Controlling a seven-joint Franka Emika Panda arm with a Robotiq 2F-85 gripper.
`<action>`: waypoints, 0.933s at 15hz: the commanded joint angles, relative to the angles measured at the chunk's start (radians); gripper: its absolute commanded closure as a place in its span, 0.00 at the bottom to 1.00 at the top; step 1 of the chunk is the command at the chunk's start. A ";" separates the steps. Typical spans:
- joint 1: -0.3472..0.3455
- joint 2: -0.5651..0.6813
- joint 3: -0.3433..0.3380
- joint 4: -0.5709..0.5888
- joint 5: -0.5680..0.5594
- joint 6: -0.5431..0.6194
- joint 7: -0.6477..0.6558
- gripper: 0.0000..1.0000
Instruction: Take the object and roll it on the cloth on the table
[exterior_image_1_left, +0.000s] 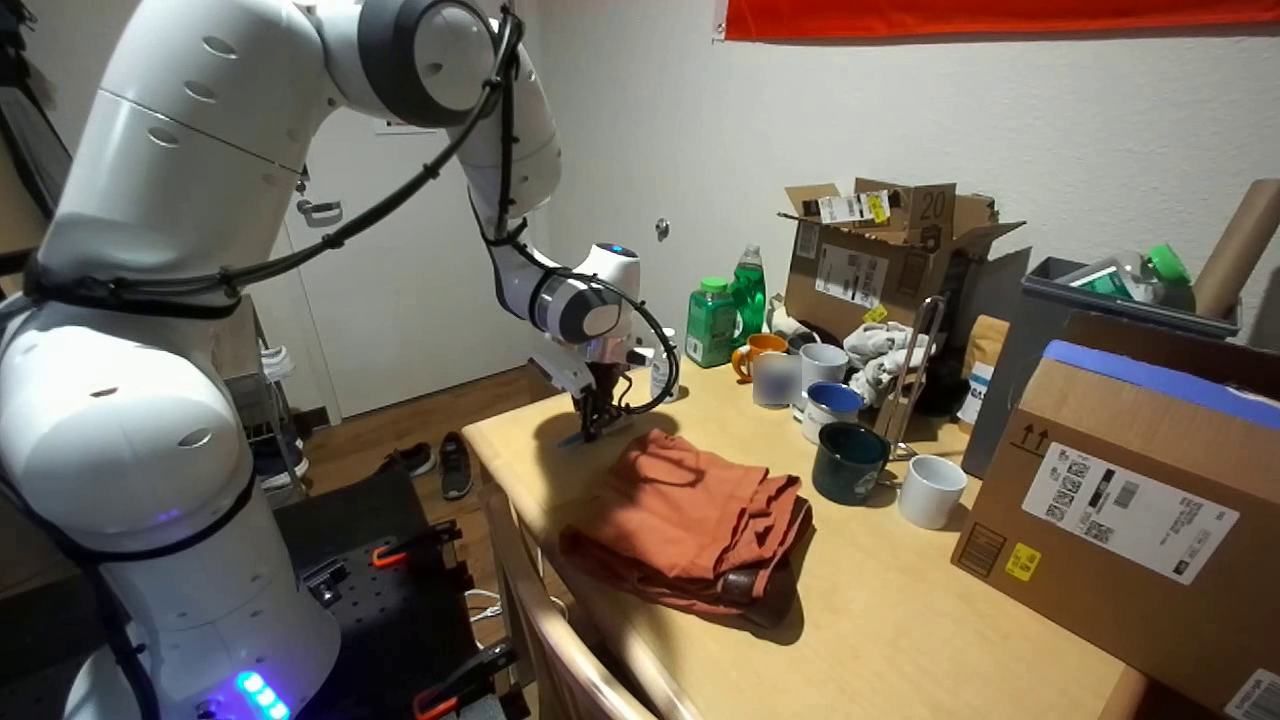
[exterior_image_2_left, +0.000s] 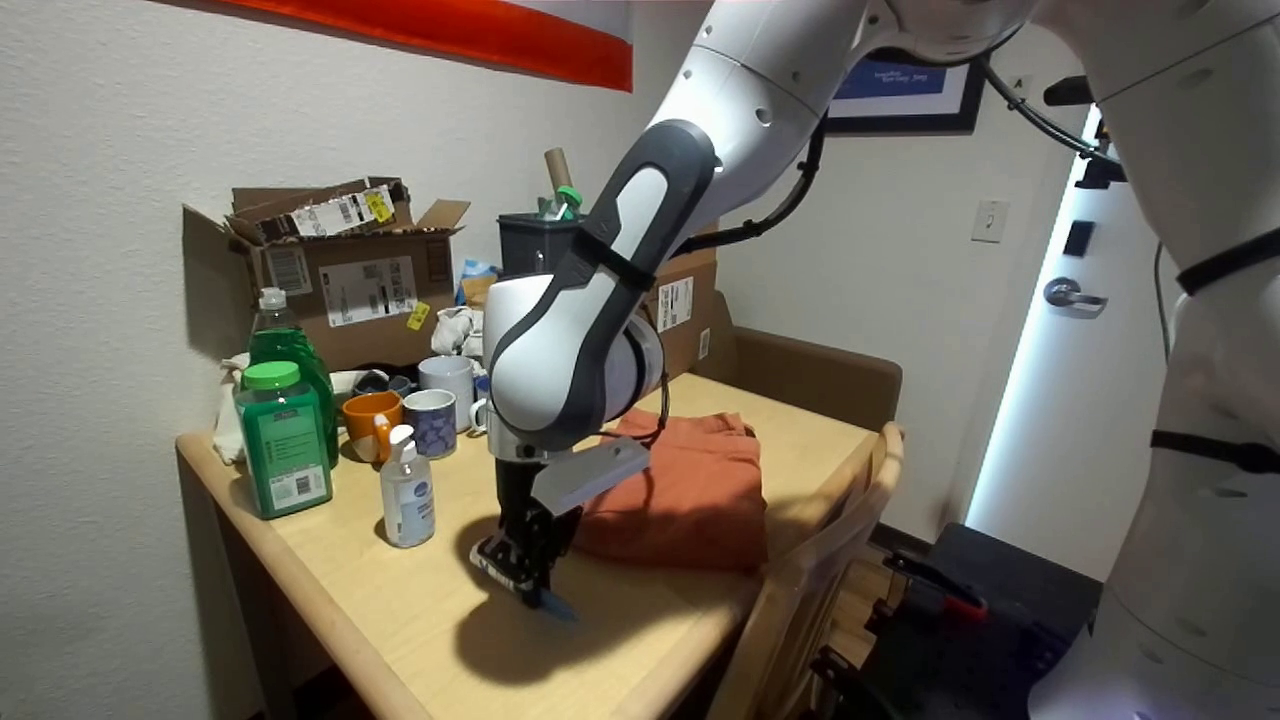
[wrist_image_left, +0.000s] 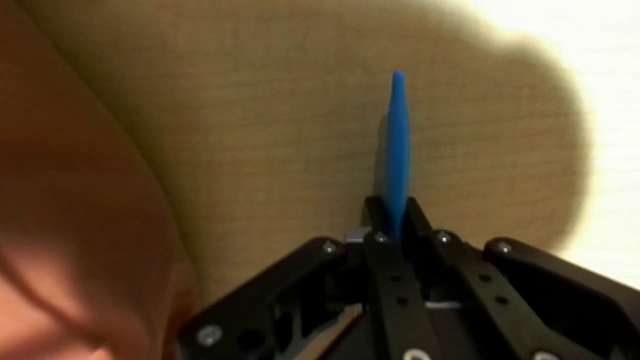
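One white arm leans over one pale table. In an exterior view, two big cardboard boxes stand toward the table's one and three o'clock, one dark bin between them. One folded rust-orange cloth lies on the table, partly blocked by the arm in an exterior view; six mugs gather at its two o'clock, three bottles at its twelve. In the wrist view, the gripper has its jaws closed on one slim blue object pointing to twelve, the cloth near at nine. Whether its tip touches the table is hard to tell.
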 joint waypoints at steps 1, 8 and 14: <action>-0.011 -0.018 0.005 -0.041 0.010 0.059 -0.028 0.64; 0.021 -0.077 -0.038 -0.078 -0.053 0.015 -0.007 0.13; 0.003 -0.214 -0.035 -0.189 -0.072 0.015 -0.022 0.00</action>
